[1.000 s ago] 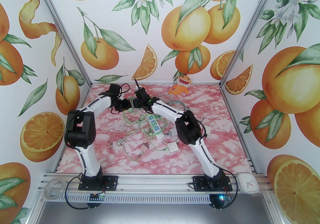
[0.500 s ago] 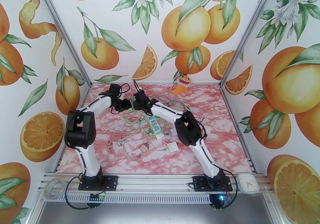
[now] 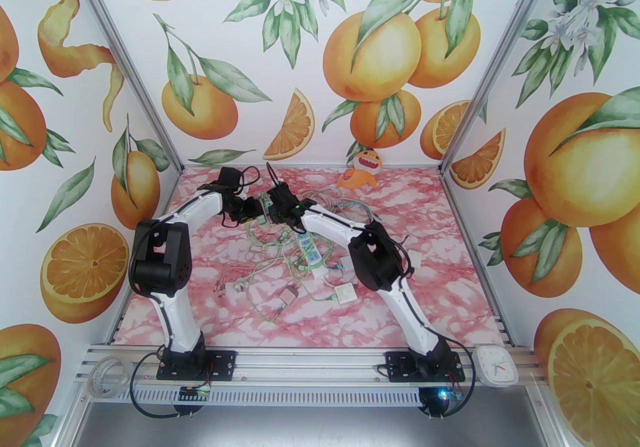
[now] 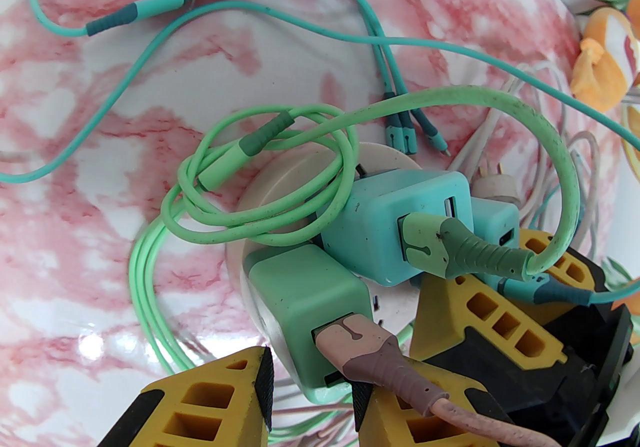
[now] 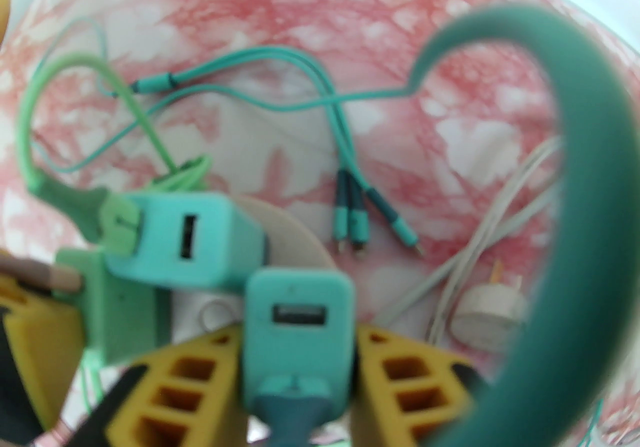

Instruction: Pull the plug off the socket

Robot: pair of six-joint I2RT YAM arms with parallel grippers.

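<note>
Round socket on table carries three plugs. Left pincer is clenched on green plug. Right pincer grasps teal plug. Blue plug sits beside them.

The tabletop is pink-and-white marble, the socket beige. The left claw and right claw are yellow with black. The mint-green plug has a dusty-pink cable; the teal plug has a darker teal one.
</note>
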